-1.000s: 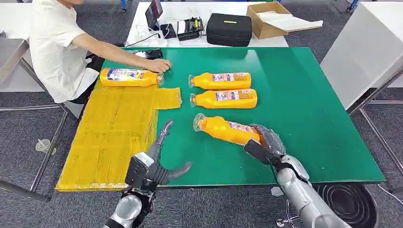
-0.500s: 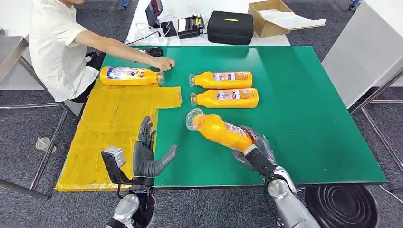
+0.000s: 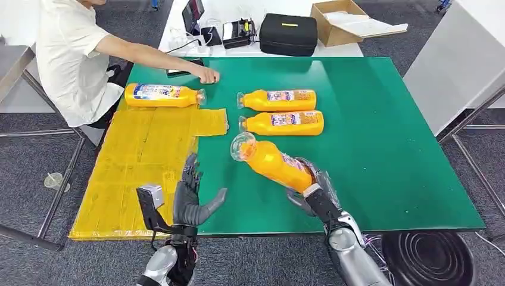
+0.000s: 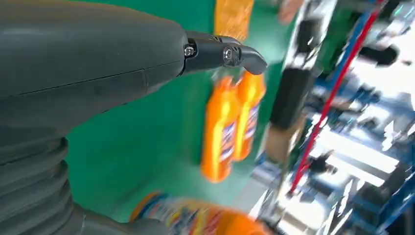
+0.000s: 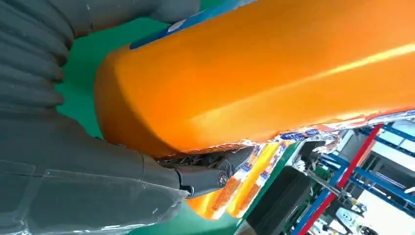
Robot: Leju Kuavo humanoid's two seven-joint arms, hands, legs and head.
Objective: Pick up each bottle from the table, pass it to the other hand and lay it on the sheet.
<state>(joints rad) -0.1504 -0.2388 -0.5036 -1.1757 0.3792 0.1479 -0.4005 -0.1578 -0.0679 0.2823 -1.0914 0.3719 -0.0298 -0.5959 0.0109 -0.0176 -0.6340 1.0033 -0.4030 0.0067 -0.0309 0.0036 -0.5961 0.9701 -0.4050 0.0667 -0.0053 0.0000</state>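
My right hand (image 3: 311,189) grips the base of an orange bottle (image 3: 272,163) and holds it tilted above the green table (image 3: 381,137), cap end up and to the left. The right wrist view has the same bottle (image 5: 274,73) close up against my right hand (image 5: 122,176). My left hand (image 3: 192,199) stands upright and open near the table's front edge, palm facing the bottle, holding nothing. Two more orange bottles (image 3: 277,100) (image 3: 282,123) lie side by side on the table. Another bottle (image 3: 162,95) lies at the far end of the yellow sheet (image 3: 143,161).
A person in a white shirt (image 3: 68,56) sits at the back left, one hand (image 3: 208,75) on the table by a dark phone (image 3: 181,72). A black case (image 3: 288,34), a cardboard box (image 3: 342,22) and small devices stand on a white table behind.
My right hand has lifted the bottle higher and carried it left, its cap end rising. My left hand has turned upright with fingers spread. The person's hand has left the bottle on the sheet.
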